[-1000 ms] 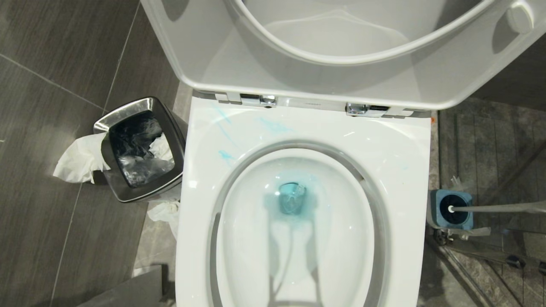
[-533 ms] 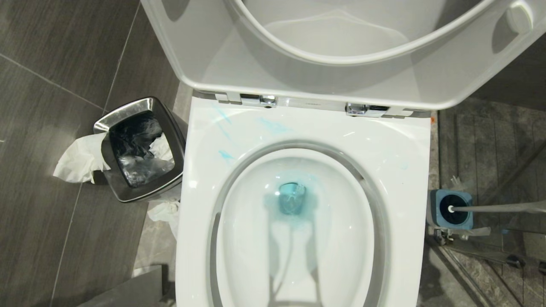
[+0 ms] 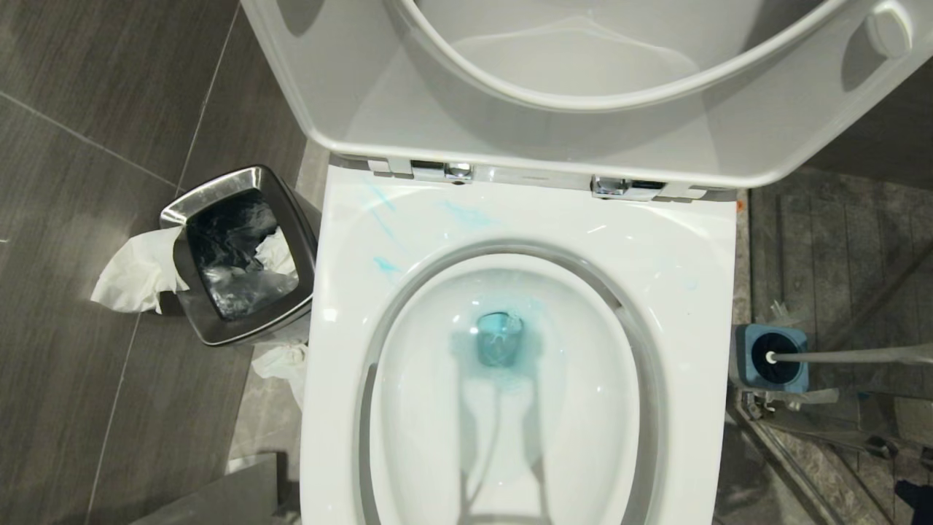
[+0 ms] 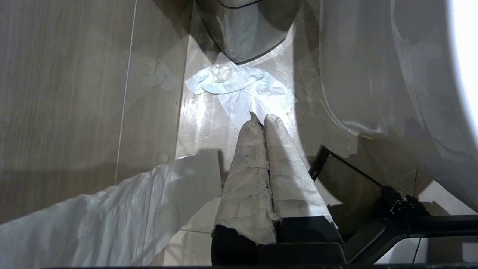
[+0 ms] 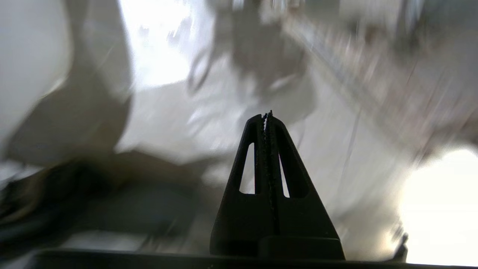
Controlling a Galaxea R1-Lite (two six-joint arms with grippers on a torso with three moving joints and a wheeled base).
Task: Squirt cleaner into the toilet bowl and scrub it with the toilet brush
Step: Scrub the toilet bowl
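Lid raised, cleaner pooled mid-frame in the bowl; brush waits right; both grippers closed, empty.

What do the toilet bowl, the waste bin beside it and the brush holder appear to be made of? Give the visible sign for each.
Toilet bowl: glossy white ceramic, judging by its hard sheen and sharp light reflections.
Waste bin: brushed or polished steel, likely, from its silvery mirror-like rim; a dark plastic liner crinkles inside.
Brush holder: probably matte blue-grey plastic, with a dull, even surface.
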